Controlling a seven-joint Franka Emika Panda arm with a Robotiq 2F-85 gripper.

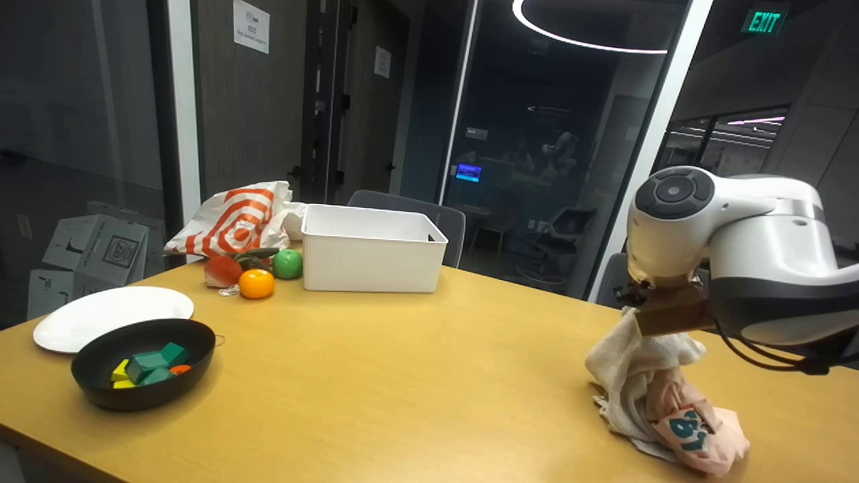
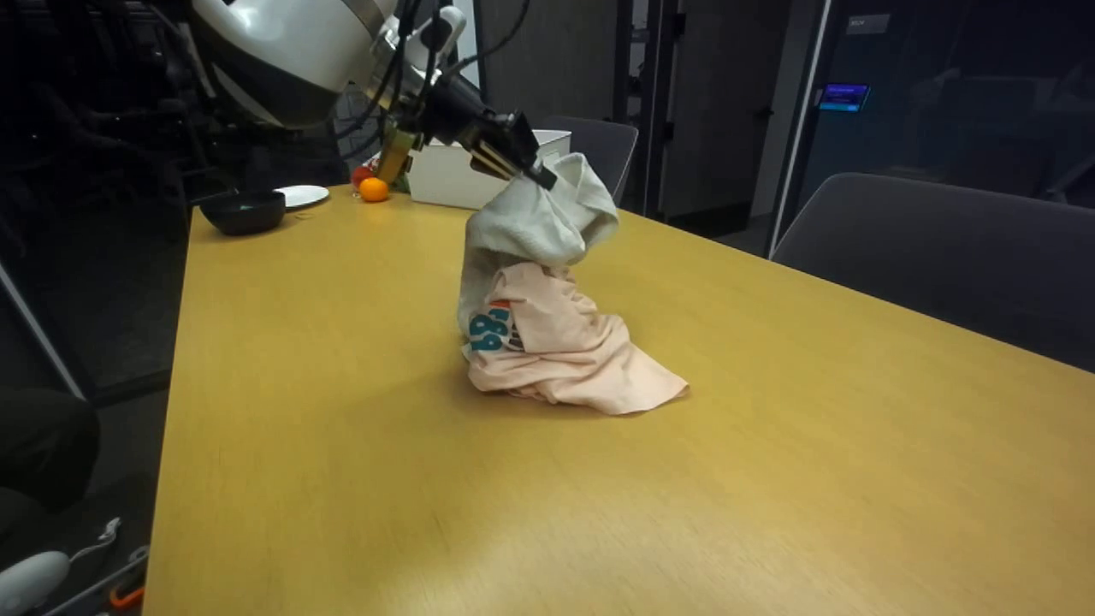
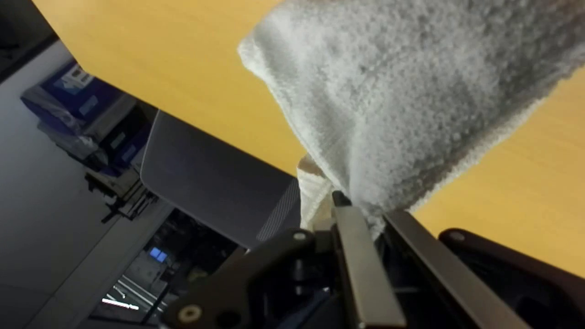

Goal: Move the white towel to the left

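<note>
The white towel [image 2: 539, 224] hangs draped from my gripper [image 2: 539, 174], which is shut on a pinched fold of it near the top. In the wrist view the towel [image 3: 393, 105] spreads out from between the gripper's [image 3: 371, 213] fingertips. Its lower part drops down beside a pinkish cloth [image 2: 573, 364] with teal marks, which lies bunched on the table under and against it. In an exterior view the towel [image 1: 621, 376] is seen at the right side of the table, with the fingertips hidden there behind the wrist.
On the table [image 1: 416, 376] stand a black bowl [image 1: 144, 396] holding colored blocks, a white plate [image 1: 100, 315] and a white bin [image 1: 369, 265]. Near the bin lie an orange [image 1: 256, 284], a green fruit [image 1: 288, 264] and a plastic bag [image 1: 241, 218]. Chairs [image 2: 941, 257] line one edge.
</note>
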